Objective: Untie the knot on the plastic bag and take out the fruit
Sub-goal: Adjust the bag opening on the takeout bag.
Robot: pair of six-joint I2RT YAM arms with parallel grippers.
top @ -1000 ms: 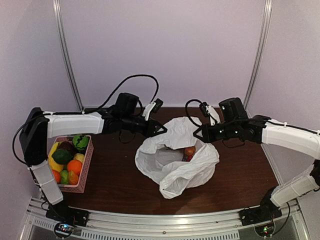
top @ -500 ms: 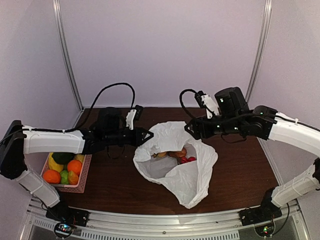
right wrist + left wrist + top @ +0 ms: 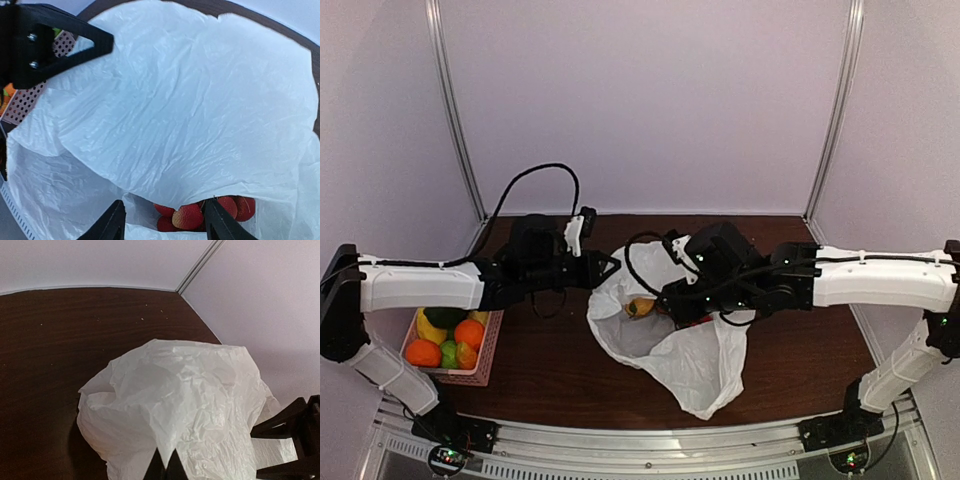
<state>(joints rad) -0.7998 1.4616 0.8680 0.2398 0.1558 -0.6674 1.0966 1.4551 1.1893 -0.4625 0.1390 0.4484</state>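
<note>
White, crinkly film is nipped between the closed fingers of the left gripper (image 3: pixel 612 266); the left wrist view shows the two black tips meeting on a fold of the plastic bag (image 3: pixel 692 362), and the rim is lifted at that side; the right gripper (image 3: pixel 164 202) is held over the bag's mouth with its fingers (image 3: pixel 113 223) spread wide and nothing between them; just under that gap lie several red fruits (image 3: pixel 188 217) with a bumpy skin, partly covered by a sheet of the bag; in the top view a yellow-orange fruit (image 3: pixel 640 307) also shows inside, beside the right gripper; the bag itself lies in the middle of the dark brown table (image 3: pixel 550 375), mouth gaping upwards, a loose flap of its rim trailing towards the near edge; well to the left, at the table's near left corner, stands a pink perforated basket (image 3: pixel 492 345) holding oranges (image 3: pixel 469 332), a dark green fruit (image 3: pixel 445 316) and a banana (image 3: pixel 427 330), part of it hidden under the left arm.
</note>
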